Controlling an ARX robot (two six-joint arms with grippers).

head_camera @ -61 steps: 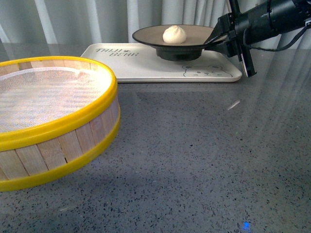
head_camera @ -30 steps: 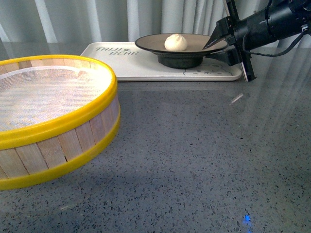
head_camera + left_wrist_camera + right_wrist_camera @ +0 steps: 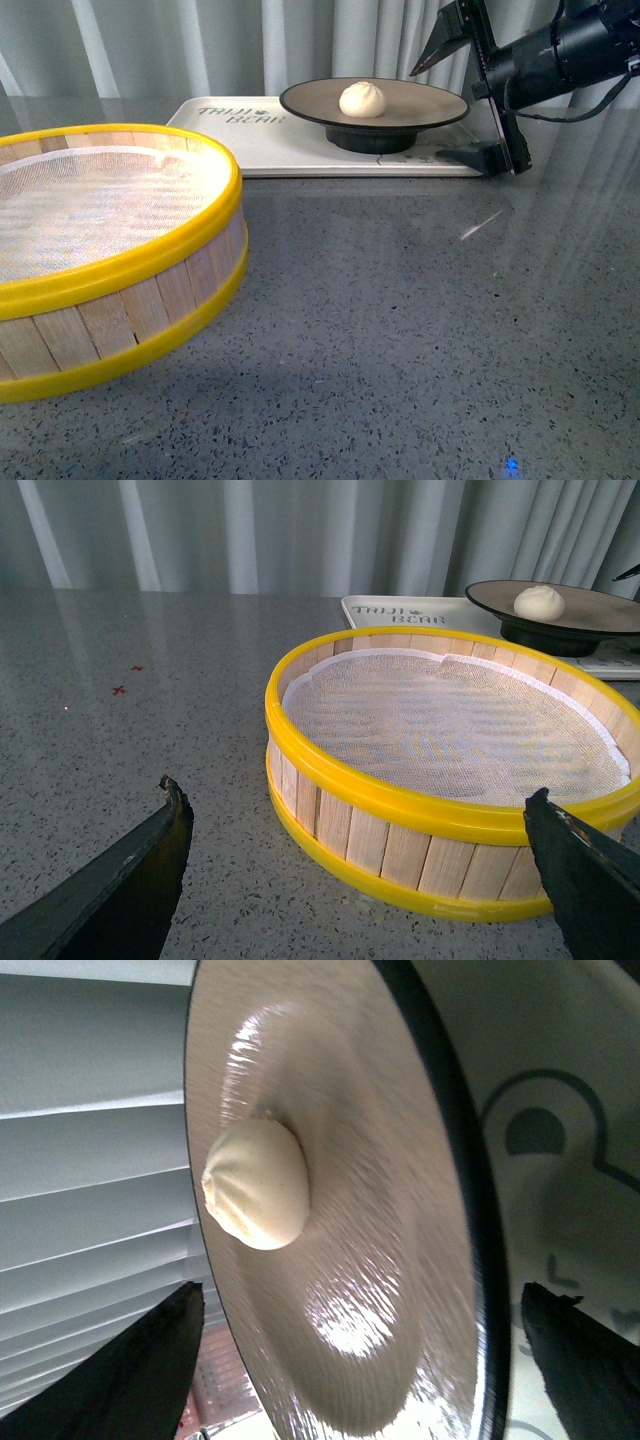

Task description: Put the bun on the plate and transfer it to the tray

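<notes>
Bun (image 3: 362, 99) sat at centre of plate (image 3: 420, 105); plate rested on tray (image 3: 270, 140). Our right gripper (image 3: 468, 88) hung beside plate rim, jaws spread, touching nothing. Our left gripper (image 3: 360, 880) faced bamboo steamer (image 3: 110, 250), jaws spread, empty.

Yellow-rimmed bamboo steamer (image 3: 100, 250) on grey countertop (image 3: 400, 320)
</notes>
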